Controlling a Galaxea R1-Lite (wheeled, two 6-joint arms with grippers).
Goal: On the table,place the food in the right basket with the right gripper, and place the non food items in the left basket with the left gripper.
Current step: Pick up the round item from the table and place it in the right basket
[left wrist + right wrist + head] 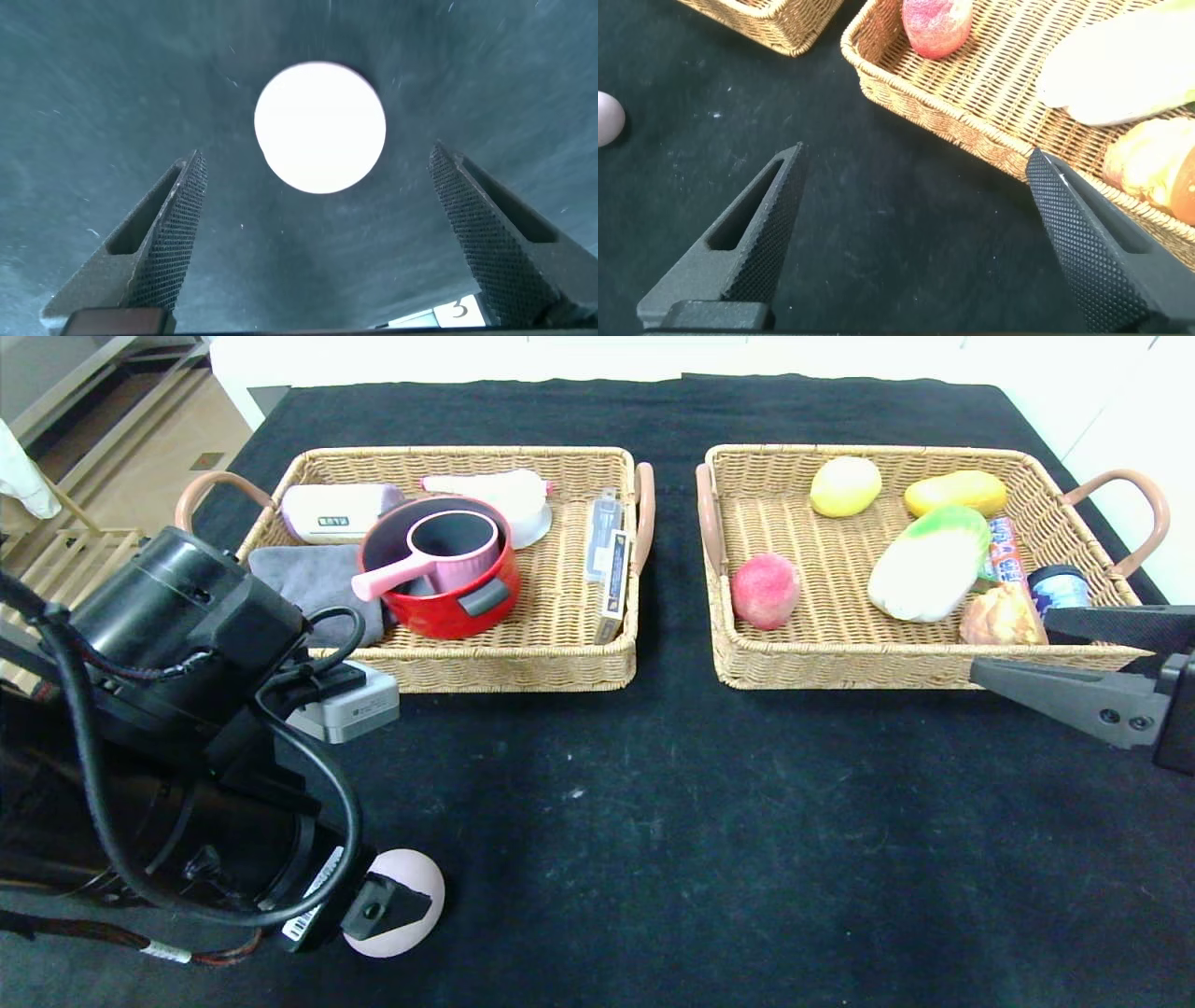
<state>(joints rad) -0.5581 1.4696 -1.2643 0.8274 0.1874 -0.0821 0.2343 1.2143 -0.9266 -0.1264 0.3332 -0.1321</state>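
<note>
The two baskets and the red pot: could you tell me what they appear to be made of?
The left basket and the right basket look like tan woven wicker or rattan, matte, with a visible weave; their brown loop handles look smooth, perhaps leather or bent wood. The red pot has a glossy red outside and a dull dark grey inside, suggesting enamelled metal or plastic; it is hard to tell which.

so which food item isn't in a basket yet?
None; the pale lilac egg-shaped lump isn't food: it sits alone on the black cloth, under the open left gripper. The cabbage and bun already lie in the right basket.
</note>
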